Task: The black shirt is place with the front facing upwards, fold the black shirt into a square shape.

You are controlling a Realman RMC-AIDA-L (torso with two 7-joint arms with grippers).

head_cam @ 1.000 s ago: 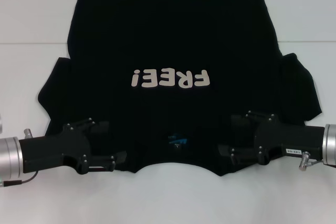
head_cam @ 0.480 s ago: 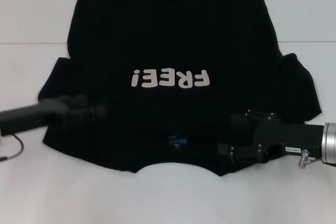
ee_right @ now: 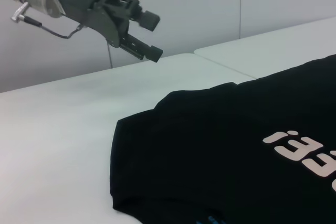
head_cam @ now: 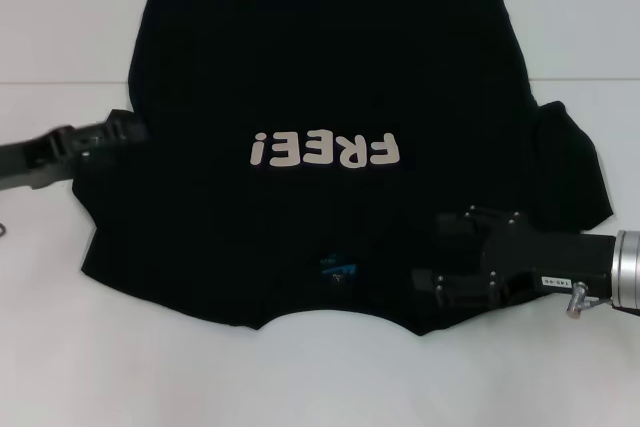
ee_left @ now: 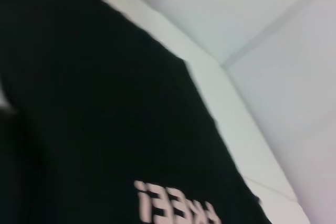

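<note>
The black shirt lies flat, front up, on the white table, with the collar end nearest me. Its off-white "FREE!" lettering and small blue neck label show. My right gripper is open, low over the shirt's shoulder just right of the collar, holding nothing. My left gripper is by the shirt's left sleeve edge. The right wrist view shows the left gripper open, empty and raised above the table. The shirt also shows in the left wrist view and the right wrist view.
A seam runs across the table behind the sleeves. Bare white table lies left, right and in front of the shirt. A pale wall stands beyond the table's left side.
My left arm has lifted off the shirt's near left shoulder and swung outward and away to the left sleeve. The right gripper has barely moved. The shirt lies as before.
</note>
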